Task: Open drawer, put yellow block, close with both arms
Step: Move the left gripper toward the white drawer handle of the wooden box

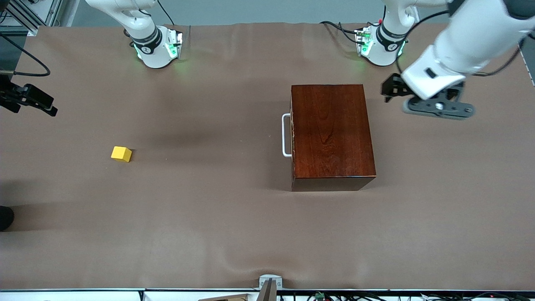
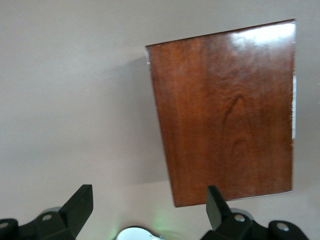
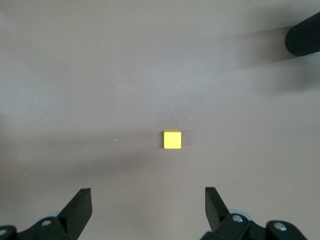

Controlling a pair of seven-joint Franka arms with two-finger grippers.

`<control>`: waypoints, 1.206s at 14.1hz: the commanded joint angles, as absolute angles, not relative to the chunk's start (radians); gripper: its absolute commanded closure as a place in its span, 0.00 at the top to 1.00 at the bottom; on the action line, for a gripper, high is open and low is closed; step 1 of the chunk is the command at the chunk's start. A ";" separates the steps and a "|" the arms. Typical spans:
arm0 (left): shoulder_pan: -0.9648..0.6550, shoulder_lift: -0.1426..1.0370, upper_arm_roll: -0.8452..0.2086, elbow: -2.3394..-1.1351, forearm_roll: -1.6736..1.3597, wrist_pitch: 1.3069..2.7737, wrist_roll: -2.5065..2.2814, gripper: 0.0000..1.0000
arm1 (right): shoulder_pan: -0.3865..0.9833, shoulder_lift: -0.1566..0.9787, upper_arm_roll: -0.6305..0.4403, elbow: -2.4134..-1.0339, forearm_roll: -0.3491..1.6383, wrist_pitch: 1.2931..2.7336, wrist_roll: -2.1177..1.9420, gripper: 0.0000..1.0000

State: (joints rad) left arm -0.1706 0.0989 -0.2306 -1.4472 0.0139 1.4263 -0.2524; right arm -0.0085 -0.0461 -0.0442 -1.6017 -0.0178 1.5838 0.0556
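Note:
The drawer [image 1: 292, 136] is shut in the dark reddish-brown wooden box [image 1: 332, 133]. Its white bar handle [image 1: 286, 136] faces the right arm's end of the table. The yellow block [image 1: 121, 154] lies alone on the brown cloth toward that end. High over the block [image 3: 172, 139], my right gripper [image 3: 147, 200] hangs open and empty. Only a black part of that hand [image 1: 31, 99] shows at the front view's edge. My left gripper [image 1: 439, 109] hovers open and empty over the table beside the box [image 2: 225, 115], toward the left arm's end.
Brown cloth [image 1: 209, 217] covers the whole table. Both round arm bases [image 1: 156, 48] [image 1: 380, 46] stand along the farther edge with green lights on. A dark round object [image 1: 5, 217] sits at the table's edge toward the right arm's end.

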 commanded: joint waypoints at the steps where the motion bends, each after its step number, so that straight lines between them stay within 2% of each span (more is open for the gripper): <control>1: -0.253 0.129 -0.229 -1.376 0.009 1.391 -0.407 1.00 | -0.005 -0.040 -0.046 -1.591 -0.017 1.578 0.064 1.00; 7: -0.406 0.227 -0.235 -1.249 -0.011 1.391 -0.728 1.00 | -0.005 -0.040 -0.046 -1.591 -0.015 1.577 0.064 1.00; 10: -0.515 0.282 -0.229 -1.200 -0.009 1.439 -0.897 1.00 | -0.006 -0.040 -0.046 -1.589 -0.017 1.582 0.064 1.00; 14: -0.586 0.296 -0.232 -1.200 -0.011 1.610 -1.028 1.00 | -0.005 -0.040 -0.046 -1.591 -0.017 1.583 0.064 1.00; 17: -0.669 0.308 -0.227 -1.223 0.029 1.634 -1.130 1.00 | -0.005 -0.040 -0.046 -1.591 -0.017 1.583 0.064 1.00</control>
